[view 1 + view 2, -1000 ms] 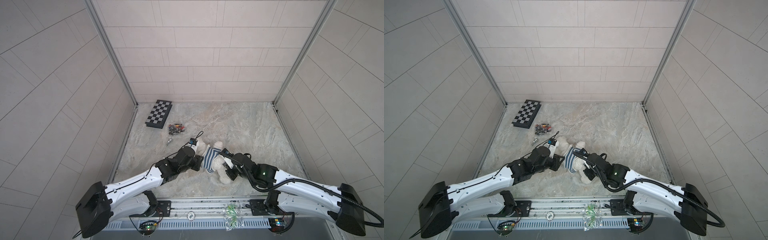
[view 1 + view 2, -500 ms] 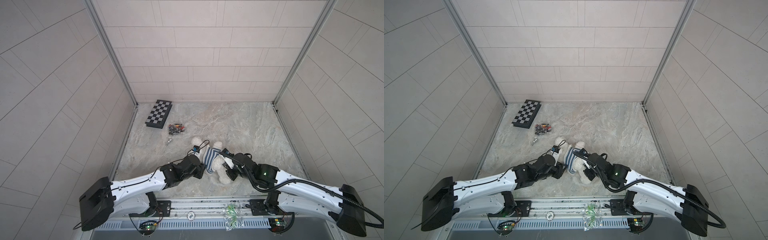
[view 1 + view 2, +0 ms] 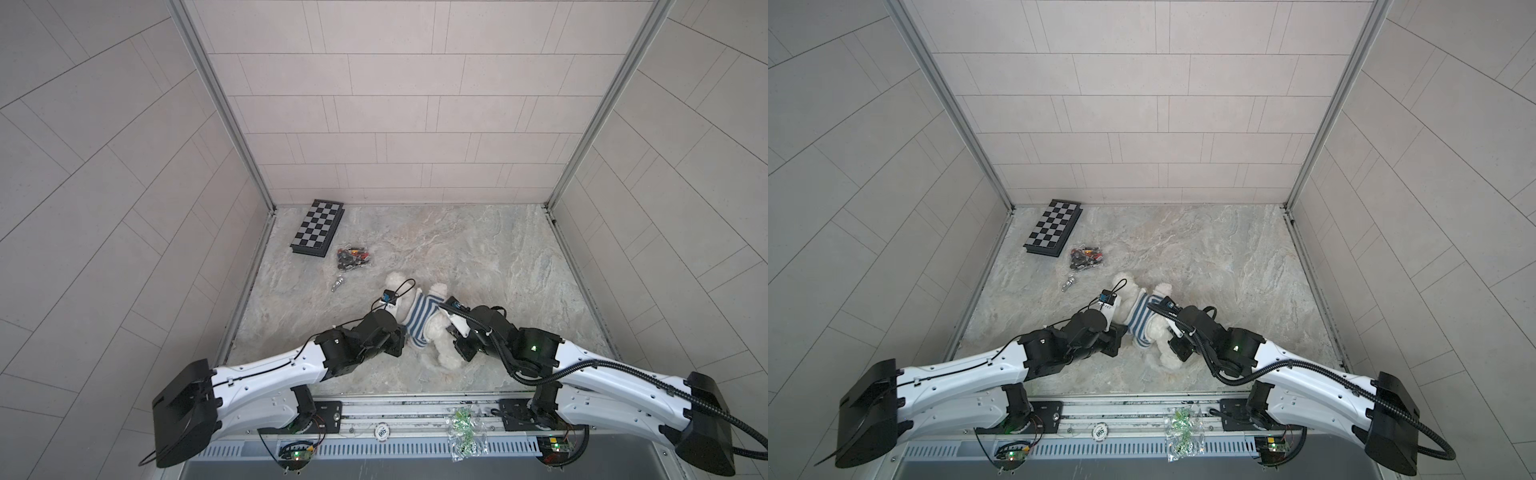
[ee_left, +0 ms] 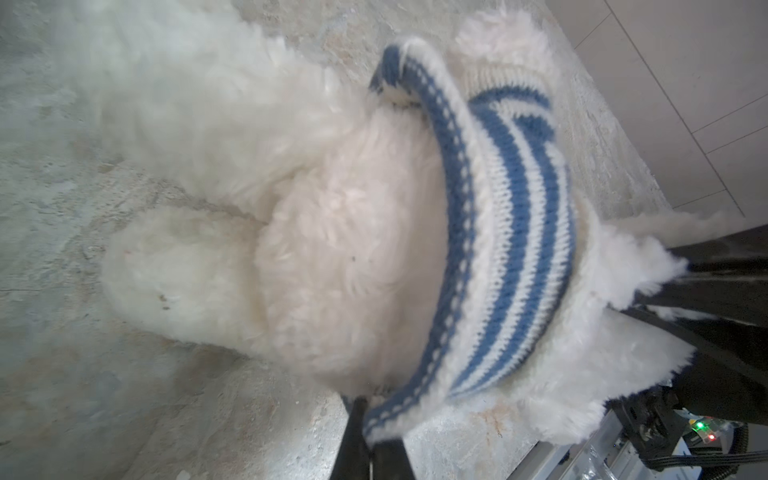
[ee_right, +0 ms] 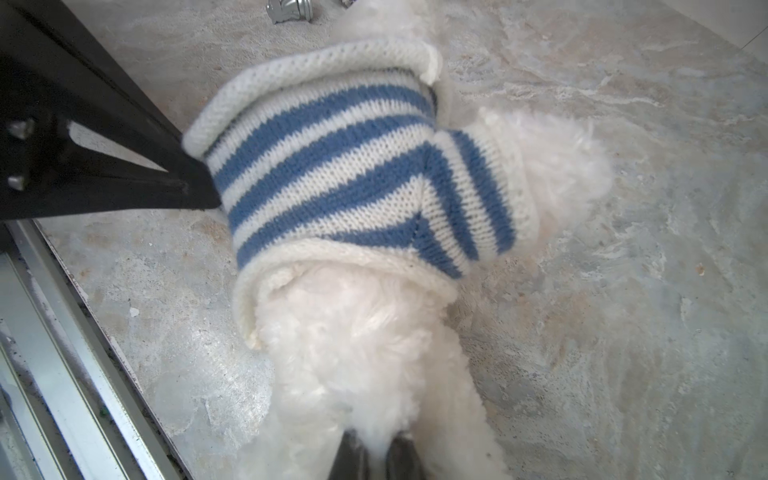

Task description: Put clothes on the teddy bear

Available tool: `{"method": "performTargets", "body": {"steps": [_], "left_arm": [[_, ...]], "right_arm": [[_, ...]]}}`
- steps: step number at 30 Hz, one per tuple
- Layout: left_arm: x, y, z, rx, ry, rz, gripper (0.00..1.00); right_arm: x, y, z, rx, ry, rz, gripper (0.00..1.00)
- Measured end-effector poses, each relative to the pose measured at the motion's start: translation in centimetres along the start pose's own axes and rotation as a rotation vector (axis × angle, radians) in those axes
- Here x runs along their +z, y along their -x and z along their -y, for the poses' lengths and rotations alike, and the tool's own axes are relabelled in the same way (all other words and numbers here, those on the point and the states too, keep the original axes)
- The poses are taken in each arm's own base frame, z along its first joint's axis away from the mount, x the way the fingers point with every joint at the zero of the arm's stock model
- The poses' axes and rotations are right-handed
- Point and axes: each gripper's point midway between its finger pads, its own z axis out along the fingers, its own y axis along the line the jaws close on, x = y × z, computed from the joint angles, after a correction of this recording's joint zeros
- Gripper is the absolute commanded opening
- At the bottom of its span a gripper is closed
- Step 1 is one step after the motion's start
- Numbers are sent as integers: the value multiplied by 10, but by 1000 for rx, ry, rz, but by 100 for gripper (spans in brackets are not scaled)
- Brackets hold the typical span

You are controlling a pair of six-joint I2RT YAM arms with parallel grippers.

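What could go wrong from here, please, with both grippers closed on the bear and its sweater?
The left gripper pinches only the edge of the striped sweater, so a pull could slip off the knit. The right gripper grips mostly fluff at the teddy bear's head end; it might lose hold and the bear would drag along.

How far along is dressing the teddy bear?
Done: the striped sweater is on the teddy bear, one paw through a sleeve. In hand: the left gripper pinches the hem; the right gripper holds the fluff at the bear's head end. To do: pull the rolled hem down; the other sleeve is hidden.
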Motion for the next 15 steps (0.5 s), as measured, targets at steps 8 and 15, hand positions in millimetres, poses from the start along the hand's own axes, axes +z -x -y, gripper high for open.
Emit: {"method": "performTargets", "body": {"steps": [8, 15], "left_arm": [[-14, 7, -26, -44, 37, 41, 0], [-10, 2, -24, -26, 29, 13, 0]], "right_arm": [[-14, 13, -1, -12, 20, 67, 0], [-12, 11, -3, -21, 32, 56, 0]]}}
